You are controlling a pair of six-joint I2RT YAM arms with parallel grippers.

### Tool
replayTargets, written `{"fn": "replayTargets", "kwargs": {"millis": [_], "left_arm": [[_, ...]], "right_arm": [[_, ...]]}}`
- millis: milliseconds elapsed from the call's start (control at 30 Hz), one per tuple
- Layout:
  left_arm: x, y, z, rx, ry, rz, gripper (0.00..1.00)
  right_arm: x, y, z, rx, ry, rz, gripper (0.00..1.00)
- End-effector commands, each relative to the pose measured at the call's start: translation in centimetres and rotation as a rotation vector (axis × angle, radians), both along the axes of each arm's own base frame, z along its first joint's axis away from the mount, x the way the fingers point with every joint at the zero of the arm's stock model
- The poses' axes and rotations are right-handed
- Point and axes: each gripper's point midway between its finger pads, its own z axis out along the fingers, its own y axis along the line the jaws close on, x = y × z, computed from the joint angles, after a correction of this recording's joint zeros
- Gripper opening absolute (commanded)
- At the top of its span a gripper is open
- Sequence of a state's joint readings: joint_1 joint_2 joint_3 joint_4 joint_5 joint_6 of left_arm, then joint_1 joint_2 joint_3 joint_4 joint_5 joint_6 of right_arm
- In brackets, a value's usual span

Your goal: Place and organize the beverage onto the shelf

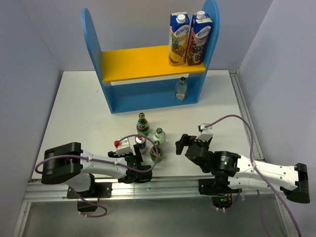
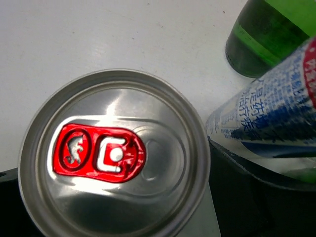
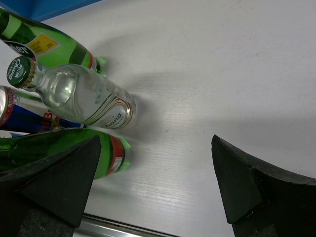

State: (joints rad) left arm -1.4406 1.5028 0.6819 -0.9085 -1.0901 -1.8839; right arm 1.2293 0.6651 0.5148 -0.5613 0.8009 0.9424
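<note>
Far side of the surface [image 1: 79, 108]: shelf [image 1: 92, 47], open front facing the arms. Its upper board carries two juice cartons [image 1: 189, 38] at the right end. The lower level holds one clear bottle [image 1: 181, 89], upright, tucked close to the right side panel. Probably started from that end so a row can fill leftward.

The other drinks are bunched on the surface between the two arms, all upright and close together:
- far green bottle [image 1: 142, 123]
- second clear bottle [image 1: 158, 136]
- can [image 1: 140, 143]
- near green bottle [image 1: 157, 151]

The left wrist view shows a can top [image 2: 116, 153] with a red tab directly below the camera, and a second can [image 2: 266, 103] just beside it. Which of these is the can in the top view, I cannot tell.

Low over the cluster: left gripper [image 1: 140, 158], fingers [image 2: 256, 197] spread wide on either side of the can top. A pale sliver shows between rim and finger, so I judge them apart and not clamping. The straddle suggests a can is this arm's concern.

Just right of the cluster: right gripper [image 1: 183, 144], fingers [image 3: 252, 187] fully apart with only bare surface between them. It sits beside the bottles, perhaps lined up to take one from its own side while staying out of the other arm's way.

Risk: with the packing this tight, a sideways approach could tip a neighbouring bottle
</note>
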Motion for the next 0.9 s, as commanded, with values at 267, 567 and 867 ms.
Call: {"fn": "replayTargets", "kwargs": {"millis": [267, 567, 867], "left_arm": [[3.2, -0.3, 0.0, -0.025, -0.069, 0.026, 0.87], [5.1, -0.2, -0.6, 0.030, -0.071, 0.037, 0.69], [5.0, 0.0, -0.5, 0.058, -0.061, 0.059, 0.29]], "right_arm": [[0.4, -0.1, -0.1, 0.003, -0.028, -0.030, 1.00], [0.5, -0.3, 0.0, 0.010, -0.035, -0.036, 1.00], [0.5, -0.3, 0.1, 0.019, -0.038, -0.037, 1.00]]}}
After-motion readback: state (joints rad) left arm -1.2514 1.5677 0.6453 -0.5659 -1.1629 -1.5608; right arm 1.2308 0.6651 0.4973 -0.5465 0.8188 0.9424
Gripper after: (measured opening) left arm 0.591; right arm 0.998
